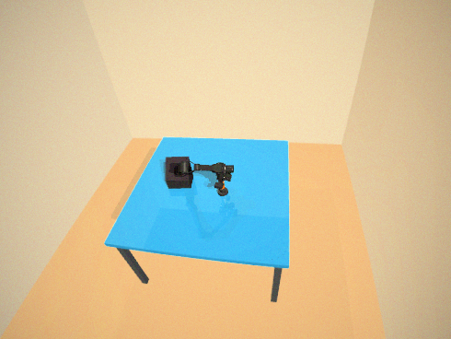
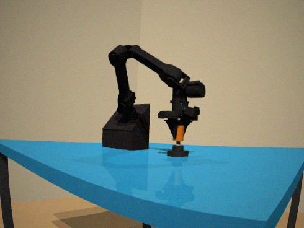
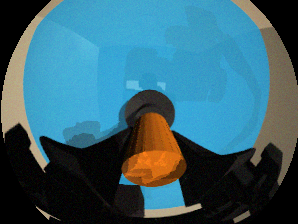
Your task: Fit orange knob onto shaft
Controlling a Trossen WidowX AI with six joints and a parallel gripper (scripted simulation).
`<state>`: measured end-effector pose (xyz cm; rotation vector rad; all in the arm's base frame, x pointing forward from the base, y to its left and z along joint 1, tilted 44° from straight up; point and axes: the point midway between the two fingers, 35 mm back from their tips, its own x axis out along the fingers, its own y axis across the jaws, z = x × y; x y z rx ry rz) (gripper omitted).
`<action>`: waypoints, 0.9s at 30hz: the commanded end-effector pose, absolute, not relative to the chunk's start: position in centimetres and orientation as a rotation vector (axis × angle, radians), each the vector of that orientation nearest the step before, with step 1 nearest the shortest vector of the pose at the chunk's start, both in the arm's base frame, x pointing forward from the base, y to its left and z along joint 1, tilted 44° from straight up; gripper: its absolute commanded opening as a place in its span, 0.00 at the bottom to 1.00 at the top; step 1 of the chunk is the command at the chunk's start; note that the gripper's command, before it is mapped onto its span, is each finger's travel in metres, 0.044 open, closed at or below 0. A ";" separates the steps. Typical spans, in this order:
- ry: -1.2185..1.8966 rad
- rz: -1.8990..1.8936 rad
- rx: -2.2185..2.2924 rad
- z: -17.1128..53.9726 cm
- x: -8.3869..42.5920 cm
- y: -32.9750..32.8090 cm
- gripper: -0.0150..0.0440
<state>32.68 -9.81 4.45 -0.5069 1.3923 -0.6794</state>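
The orange knob (image 2: 180, 132) (image 3: 153, 145) is a tall cylinder leaning slightly in the exterior view. My gripper (image 2: 178, 136) (image 3: 150, 132) is shut on it. The dark round pedestal (image 2: 177, 153) (image 3: 137, 104) (image 1: 223, 192) stands on the table directly below the knob. A short piece of the silver shaft (image 2: 178, 144) shows between the knob's lower end and the pedestal, so the knob is not down on the pedestal. Whether the shaft's tip is inside the hole cannot be told. The hole and both flat sides are hidden.
The blue table (image 1: 258, 235) (image 2: 232, 186) carries the arm's dark base block (image 1: 179, 177) (image 2: 124, 139), to the left of the pedestal. The arm reaches over from that block. Shadows and reflections show on the table top.
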 end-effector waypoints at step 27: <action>1.297 -0.817 -0.338 4.5 33.0 -9.8 0.25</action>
